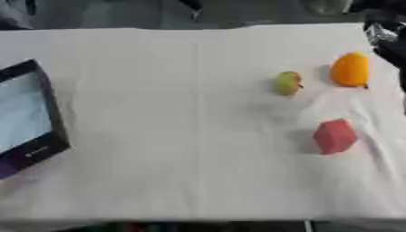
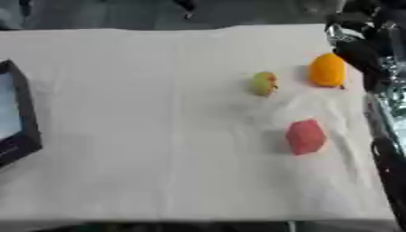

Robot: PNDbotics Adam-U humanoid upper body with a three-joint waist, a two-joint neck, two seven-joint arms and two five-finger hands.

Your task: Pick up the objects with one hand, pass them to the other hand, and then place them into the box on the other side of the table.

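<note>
- The table was covered with a white cloth, slightly wrinkled on its right side.
- Nearest lay a red blocky object, on the right part of the cloth.
- At the left edge sat the box, with dark walls and a pale inside, well apart from all three objects.
- Farther back, a small green-and-red fruit rested on the cloth.
- Just right of it and slightly farther, an orange fruit lay near the right edge.
- At the far right, the robot's right hand showed as dark shapes beside the orange fruit; whether its fingers were spread or curled could not be told.
</note>
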